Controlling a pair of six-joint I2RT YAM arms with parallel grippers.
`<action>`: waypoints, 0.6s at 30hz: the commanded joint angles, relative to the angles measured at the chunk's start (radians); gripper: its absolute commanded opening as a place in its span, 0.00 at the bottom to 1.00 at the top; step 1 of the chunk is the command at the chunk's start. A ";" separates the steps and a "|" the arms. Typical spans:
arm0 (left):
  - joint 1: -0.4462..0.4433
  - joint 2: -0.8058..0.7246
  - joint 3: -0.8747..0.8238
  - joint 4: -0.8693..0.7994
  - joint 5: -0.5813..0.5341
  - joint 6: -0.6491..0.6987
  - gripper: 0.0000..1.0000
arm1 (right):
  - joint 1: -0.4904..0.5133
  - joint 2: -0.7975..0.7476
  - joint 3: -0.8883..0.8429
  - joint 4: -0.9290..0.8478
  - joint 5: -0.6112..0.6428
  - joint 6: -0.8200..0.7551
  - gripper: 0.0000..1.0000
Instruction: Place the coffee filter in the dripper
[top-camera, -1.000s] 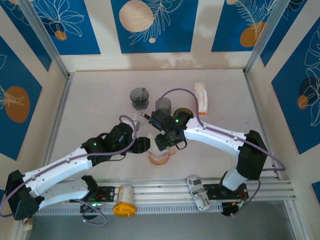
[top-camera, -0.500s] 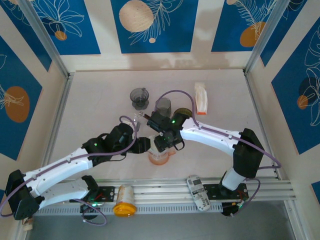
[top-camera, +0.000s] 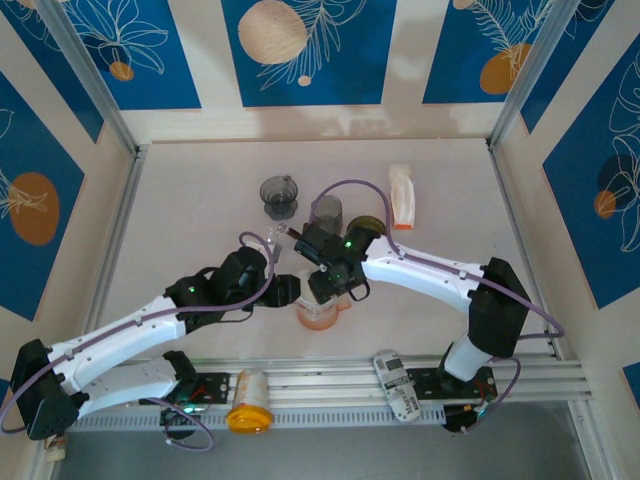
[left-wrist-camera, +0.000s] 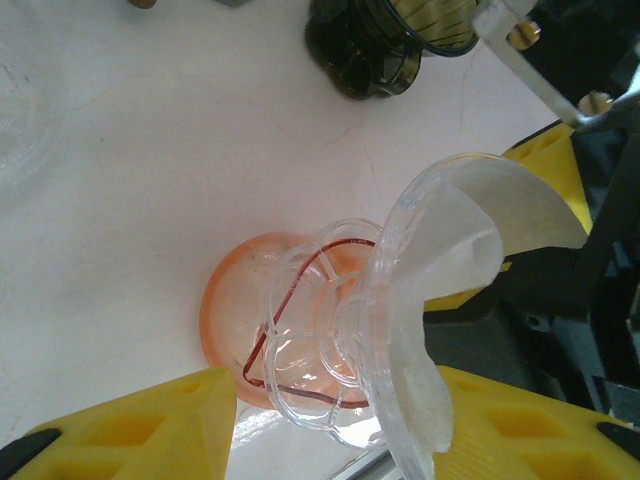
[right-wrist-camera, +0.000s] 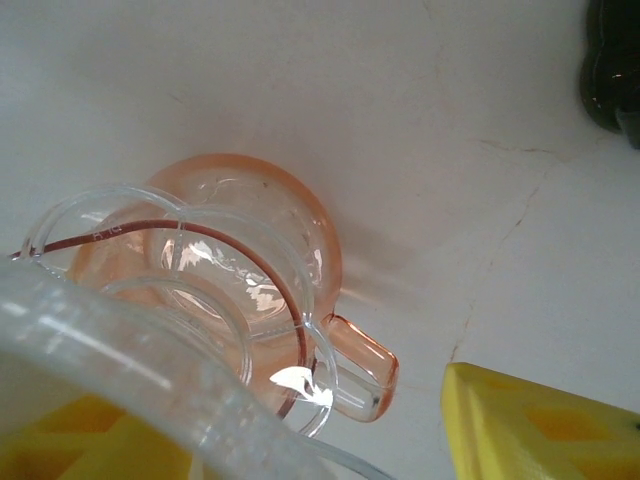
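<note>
Left gripper (left-wrist-camera: 330, 385): yellow fingers stand either side of the clear dripper (left-wrist-camera: 305, 355); I cannot tell whether they clamp it. Right gripper (right-wrist-camera: 260, 420): fingers flank the dripper's rim, grip likewise undetermined. The paper coffee filter (left-wrist-camera: 470, 240) lies inside the cone, one flap proud of the rim. The dripper sits over an orange glass cup (left-wrist-camera: 225, 310), mid-counter (left-wrist-camera: 150, 150) toward the near edge. My judgement: insertion is largely done; seating the flap and letting go are left.

Robot lab test cell, not a real kitchen: pale tabletop (top-camera: 200, 220) boxed in by blue-and-cream printed wall panels (top-camera: 310, 50) on silver metal corner posts (top-camera: 95, 85). Slotted aluminium rail (top-camera: 320, 385) across the bottom of the frame carries two white robot arms (top-camera: 120, 335) with purple cables (top-camera: 350, 181). Coffee props at centre: clear plastic dripper (left-wrist-camera: 385, 300), orange-tinted glass jug (top-camera: 318, 318).
</note>
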 joint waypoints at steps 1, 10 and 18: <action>0.011 0.001 -0.016 0.015 0.018 -0.009 0.52 | 0.009 -0.061 0.014 -0.006 0.039 0.007 0.64; 0.009 -0.005 -0.019 0.016 0.015 -0.017 0.52 | 0.013 -0.178 0.045 -0.043 0.080 0.035 0.64; 0.010 -0.006 -0.019 0.014 0.010 -0.021 0.52 | 0.014 -0.235 -0.009 -0.077 0.091 0.079 0.64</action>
